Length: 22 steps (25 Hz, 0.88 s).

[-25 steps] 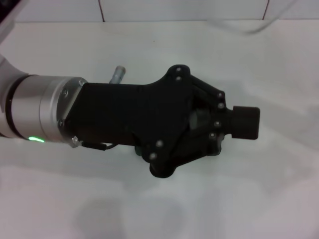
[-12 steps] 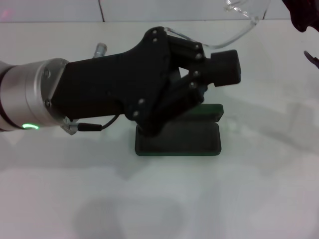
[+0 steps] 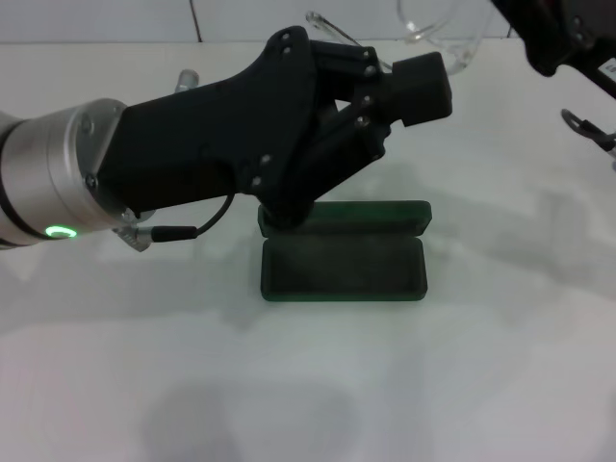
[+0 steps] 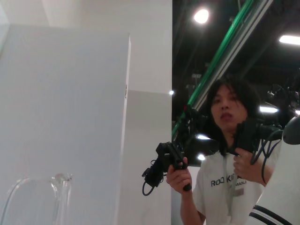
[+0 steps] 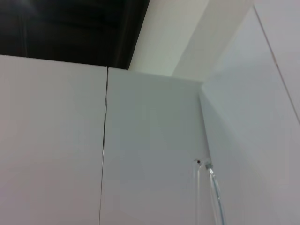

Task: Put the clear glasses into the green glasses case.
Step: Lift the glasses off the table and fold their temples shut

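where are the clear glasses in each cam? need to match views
Head: glasses at the top edge, right of centre, above the open case, between the left end effector and the right end effector.
Left wrist: curved clear frame at the bottom left corner.
Right wrist: only a thin clear temple at the bottom, right of centre.
Shared landmark: the white wall panels behind the glasses.

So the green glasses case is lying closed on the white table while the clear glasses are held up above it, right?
Not quite: the green glasses case lies open, lid back and dark lining showing, in the head view. The clear glasses are indeed up above it.
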{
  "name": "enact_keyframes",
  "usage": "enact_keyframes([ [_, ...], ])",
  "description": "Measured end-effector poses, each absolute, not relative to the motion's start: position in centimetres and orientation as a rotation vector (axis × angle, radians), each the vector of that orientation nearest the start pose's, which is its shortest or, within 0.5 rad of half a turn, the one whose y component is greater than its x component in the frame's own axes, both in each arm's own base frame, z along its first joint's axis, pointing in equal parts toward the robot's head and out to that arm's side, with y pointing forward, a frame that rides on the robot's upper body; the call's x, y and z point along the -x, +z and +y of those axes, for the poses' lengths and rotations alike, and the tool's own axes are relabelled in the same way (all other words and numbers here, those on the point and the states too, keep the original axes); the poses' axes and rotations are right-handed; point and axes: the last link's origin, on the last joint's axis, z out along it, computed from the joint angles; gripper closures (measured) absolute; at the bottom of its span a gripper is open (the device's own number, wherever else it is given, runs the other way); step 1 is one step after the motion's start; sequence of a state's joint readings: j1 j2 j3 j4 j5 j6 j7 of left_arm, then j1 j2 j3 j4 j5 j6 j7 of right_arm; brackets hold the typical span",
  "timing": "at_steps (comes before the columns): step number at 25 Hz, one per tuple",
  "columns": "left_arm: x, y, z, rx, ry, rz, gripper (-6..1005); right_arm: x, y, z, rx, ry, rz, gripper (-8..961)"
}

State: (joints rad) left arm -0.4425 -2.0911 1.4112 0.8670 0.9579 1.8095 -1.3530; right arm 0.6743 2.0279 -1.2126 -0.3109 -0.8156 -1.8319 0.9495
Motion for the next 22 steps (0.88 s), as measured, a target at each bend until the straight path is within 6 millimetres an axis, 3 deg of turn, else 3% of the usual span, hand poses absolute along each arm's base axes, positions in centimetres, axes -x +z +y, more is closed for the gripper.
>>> enact_keyframes([
  [12,11.99,1.56,28.61,2.656,-1.85,-0.092,971,-14.77,1.64,34.21,2.337,1.727,0.037,862],
  [22,12.07,1.37,28.41,2.678,-1.85,-0.106,971,-14.94,2.12,34.26,2.282,1.748,0.035,862],
])
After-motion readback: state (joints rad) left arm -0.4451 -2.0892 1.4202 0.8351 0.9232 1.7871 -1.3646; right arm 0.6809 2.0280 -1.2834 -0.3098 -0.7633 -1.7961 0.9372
